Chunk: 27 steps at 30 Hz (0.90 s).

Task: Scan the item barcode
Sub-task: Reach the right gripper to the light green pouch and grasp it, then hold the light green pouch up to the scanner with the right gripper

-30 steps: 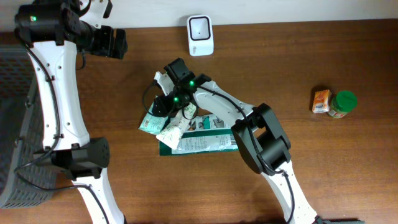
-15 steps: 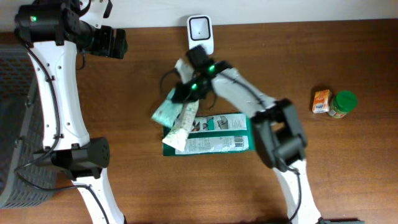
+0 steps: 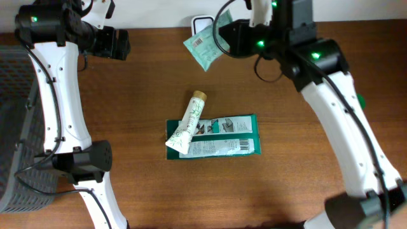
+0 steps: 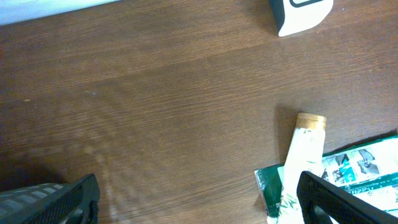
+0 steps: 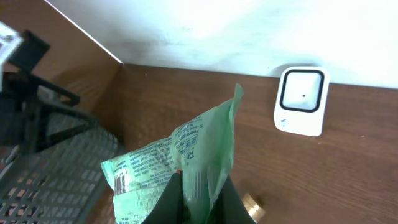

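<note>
Right gripper (image 5: 199, 196): jaws pinched tight on the bottom edge of the green pouch (image 5: 180, 165), nothing else between them.
Green pouch: lifted clear of the table (image 3: 305, 184), hanging at a tilt near the far edge. From overhead it overlaps the lower part of the scanner (image 3: 198, 22); the right wrist view shows the two apart, the scanner standing off to the pouch's right.
Pouch print: dark green text on the crumpled face, with what looks like a barcode strip at the lower left corner (too small to read).
Scanner: white, dark-edged pale square window, standing at the back of the table by the wall.
Left gripper (image 4: 196, 186): jaws spread wide, holding nothing, raised over bare wood at the far left of the table.
Tube (image 3: 189, 124): white with green print and a tan cap. It lies on the table at a slant, with its lower end resting on the left end of the green box (image 3: 219, 135).
Green box: flat on the table near the middle, its long side running left to right.
Basket (image 5: 56, 180): dark wire mesh, off the table's left edge, well apart from the pouch.
</note>
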Each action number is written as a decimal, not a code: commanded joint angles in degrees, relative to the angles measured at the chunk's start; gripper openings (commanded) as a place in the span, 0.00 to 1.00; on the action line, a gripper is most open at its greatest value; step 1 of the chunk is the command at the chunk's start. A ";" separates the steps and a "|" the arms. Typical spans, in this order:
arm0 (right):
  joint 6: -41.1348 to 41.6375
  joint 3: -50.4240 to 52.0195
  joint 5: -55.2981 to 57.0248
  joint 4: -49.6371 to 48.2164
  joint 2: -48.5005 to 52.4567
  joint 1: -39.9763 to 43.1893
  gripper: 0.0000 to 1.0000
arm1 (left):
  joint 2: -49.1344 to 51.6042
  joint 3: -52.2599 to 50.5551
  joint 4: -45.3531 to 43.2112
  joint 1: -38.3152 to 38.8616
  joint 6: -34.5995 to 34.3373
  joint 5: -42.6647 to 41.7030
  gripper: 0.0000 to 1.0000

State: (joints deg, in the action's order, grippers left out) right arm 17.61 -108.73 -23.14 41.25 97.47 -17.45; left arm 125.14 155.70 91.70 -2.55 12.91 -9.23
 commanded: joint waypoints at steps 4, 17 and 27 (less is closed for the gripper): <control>3.98 32.87 0.07 -18.93 -24.33 8.33 0.04 | -0.33 0.57 -0.04 -0.24 0.87 -0.42 0.99; 37.59 63.52 -0.33 -69.13 -18.12 11.37 0.04 | -0.33 0.57 -0.07 -0.24 0.87 -0.42 0.99; 37.59 63.49 2.45 -72.39 -14.78 10.64 0.04 | -0.33 0.57 -0.07 -0.24 0.87 -0.42 0.99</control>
State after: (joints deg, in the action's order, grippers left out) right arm 55.77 -44.64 -22.06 -32.08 82.59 -6.44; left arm 125.14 155.70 91.70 -2.55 12.91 -9.23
